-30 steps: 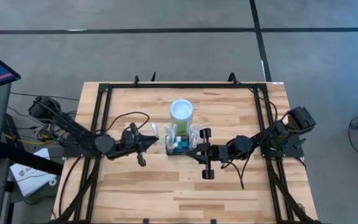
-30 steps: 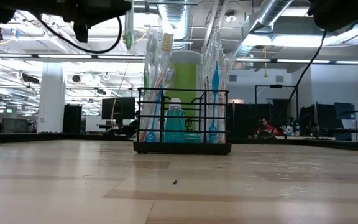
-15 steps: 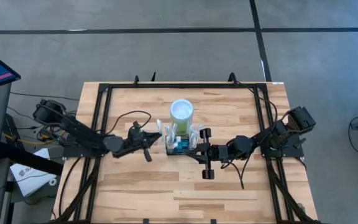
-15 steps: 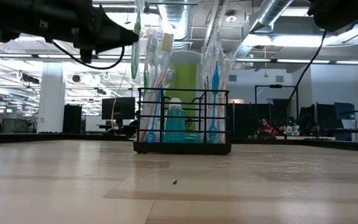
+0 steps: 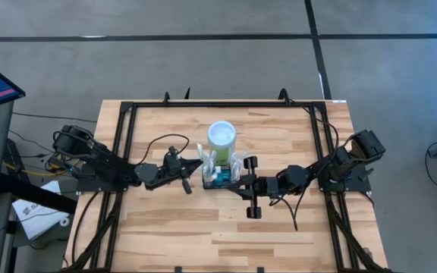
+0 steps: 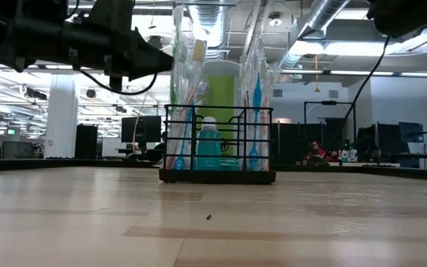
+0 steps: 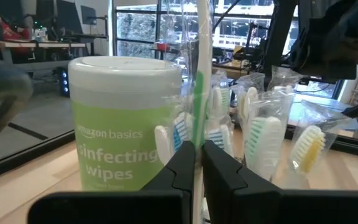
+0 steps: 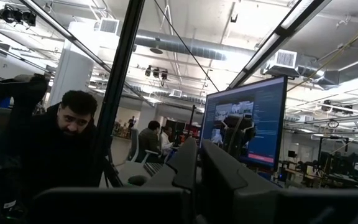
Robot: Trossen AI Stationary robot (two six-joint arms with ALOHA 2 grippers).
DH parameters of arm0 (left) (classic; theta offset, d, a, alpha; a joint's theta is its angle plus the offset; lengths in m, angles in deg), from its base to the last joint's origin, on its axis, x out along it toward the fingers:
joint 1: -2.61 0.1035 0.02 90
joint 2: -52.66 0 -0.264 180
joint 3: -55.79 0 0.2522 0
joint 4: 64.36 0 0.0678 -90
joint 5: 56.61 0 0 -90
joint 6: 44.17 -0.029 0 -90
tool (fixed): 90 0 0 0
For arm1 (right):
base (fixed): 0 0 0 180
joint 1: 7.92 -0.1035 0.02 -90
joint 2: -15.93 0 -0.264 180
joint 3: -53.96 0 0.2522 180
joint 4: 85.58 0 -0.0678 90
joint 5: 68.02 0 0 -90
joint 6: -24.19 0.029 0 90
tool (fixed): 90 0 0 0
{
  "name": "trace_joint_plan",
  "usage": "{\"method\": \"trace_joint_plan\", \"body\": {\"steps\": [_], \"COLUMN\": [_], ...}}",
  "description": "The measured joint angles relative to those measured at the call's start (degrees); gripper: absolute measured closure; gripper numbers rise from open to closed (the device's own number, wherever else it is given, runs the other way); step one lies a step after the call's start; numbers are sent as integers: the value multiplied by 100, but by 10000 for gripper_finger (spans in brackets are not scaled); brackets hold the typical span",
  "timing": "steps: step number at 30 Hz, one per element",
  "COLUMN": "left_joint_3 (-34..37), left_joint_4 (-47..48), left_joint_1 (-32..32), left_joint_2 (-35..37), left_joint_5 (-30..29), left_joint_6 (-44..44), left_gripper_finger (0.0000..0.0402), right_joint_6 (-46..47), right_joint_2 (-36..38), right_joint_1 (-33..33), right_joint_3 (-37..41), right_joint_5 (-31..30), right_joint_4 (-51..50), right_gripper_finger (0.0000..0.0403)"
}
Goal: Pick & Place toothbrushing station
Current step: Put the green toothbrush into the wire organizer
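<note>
Black wire caddy (image 5: 220, 176) sits mid bench (image 5: 279, 227), upright, packed toothbrushes in clear wrappers (image 6: 187, 89) standing in its compartments plus a teal bottle with a white cap (image 6: 209, 144) in the middle. Lime-green wipes canister (image 5: 221, 139) stands right behind the caddy, touching or just beside it, cannot tell which. Left end effector (image 5: 196, 164) is at the caddy's left edge, above bench level, fingers pressed together pinching a green-handled toothbrush in clear wrap (image 7: 199, 81); left wrist view shows the handle running up between the two dark fingers (image 7: 180, 165), with the canister and other brush heads (image 7: 263, 140) close beyond. In the low view the left arm (image 6: 73, 44) comes in from the left at the height of the brush tops. Right end effector (image 5: 240, 180) hangs well above the caddy's right side, fingers pressed together, nothing visibly between them; it is clear of the caddy. Right wrist view looks into the room: a person in dark clothing (image 8: 55, 155), a monitor (image 8: 244, 127). Small dark speck (image 6: 209, 217) on the bench in front of the caddy.
</note>
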Motion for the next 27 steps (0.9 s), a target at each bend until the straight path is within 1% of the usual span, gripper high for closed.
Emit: {"method": "trace_joint_plan", "body": {"steps": [10,13,20,27], "left_joint_3": [0,-2,-2,-2], "left_joint_4": [-54,-50,-190,-245], "left_joint_1": [21,20,20,20], "left_joint_2": [-52,-189,-702,-908], "left_joint_5": [76,154,100,91], "left_joint_6": [17,128,335,361], "left_gripper_finger": [396,396,396,396], "right_joint_6": [-4,-5,-4,-1], "right_joint_2": [0,0,0,0], "right_joint_1": [0,0,0,0], "right_joint_3": [0,0,0,0], "right_joint_5": [0,0,0,1], "right_joint_4": [-81,-81,-81,-111], "right_gripper_finger": [387,389,388,389]}}
